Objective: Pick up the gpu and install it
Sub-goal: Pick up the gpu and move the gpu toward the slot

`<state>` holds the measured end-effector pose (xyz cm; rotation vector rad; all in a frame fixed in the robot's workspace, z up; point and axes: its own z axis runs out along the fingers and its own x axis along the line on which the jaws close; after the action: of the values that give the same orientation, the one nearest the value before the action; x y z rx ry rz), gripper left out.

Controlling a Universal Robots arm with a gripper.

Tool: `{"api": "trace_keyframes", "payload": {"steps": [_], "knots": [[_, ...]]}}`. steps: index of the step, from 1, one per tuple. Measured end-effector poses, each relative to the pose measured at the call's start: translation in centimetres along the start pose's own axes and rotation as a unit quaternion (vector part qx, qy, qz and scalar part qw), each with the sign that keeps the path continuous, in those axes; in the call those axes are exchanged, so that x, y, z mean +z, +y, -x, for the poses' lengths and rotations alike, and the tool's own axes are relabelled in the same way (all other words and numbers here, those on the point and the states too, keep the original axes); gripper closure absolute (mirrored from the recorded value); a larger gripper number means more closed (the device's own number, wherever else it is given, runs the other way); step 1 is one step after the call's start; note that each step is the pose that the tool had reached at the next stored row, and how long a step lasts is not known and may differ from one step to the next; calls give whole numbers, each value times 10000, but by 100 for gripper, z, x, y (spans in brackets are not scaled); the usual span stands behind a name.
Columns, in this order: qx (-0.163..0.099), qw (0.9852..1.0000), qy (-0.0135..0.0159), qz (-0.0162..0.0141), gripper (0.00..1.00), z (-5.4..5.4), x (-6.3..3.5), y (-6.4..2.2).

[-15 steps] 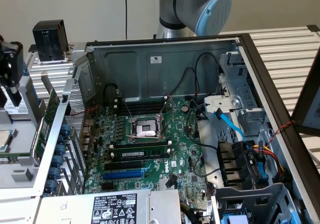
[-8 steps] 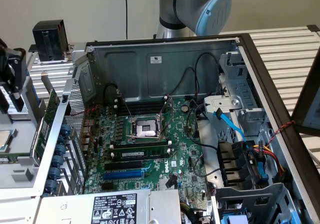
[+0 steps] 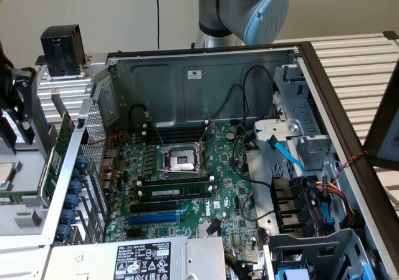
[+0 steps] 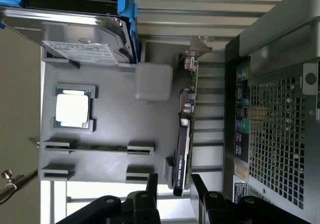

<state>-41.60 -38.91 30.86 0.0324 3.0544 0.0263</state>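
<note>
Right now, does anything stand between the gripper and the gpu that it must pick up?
Nothing visible does. In the wrist view the open gripper is at the end of the gpu, with the card in line with the gap between its fingers. The processor and the hard drive lie aside on the same grey holder.
</note>
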Motion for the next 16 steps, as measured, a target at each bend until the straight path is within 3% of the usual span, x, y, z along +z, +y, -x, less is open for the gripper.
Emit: {"api": "trace_keyframes", "payload": {"steps": [5, 7, 8, 10, 14, 16], "knots": [[52, 10000, -7, -4, 61, -6, 88, -2], [66, 10000, -7, -5, 59, -8, 125, -3], [73, 10000, -11, -6, 53, -3, 139, -3], [88, 10000, -24, -7, 53, 17, 159, -2], [146, 9999, -32, 9, 53, 58, 198, -2], [191, 9998, -32, 32, 53, 70, 217, -2]]}}
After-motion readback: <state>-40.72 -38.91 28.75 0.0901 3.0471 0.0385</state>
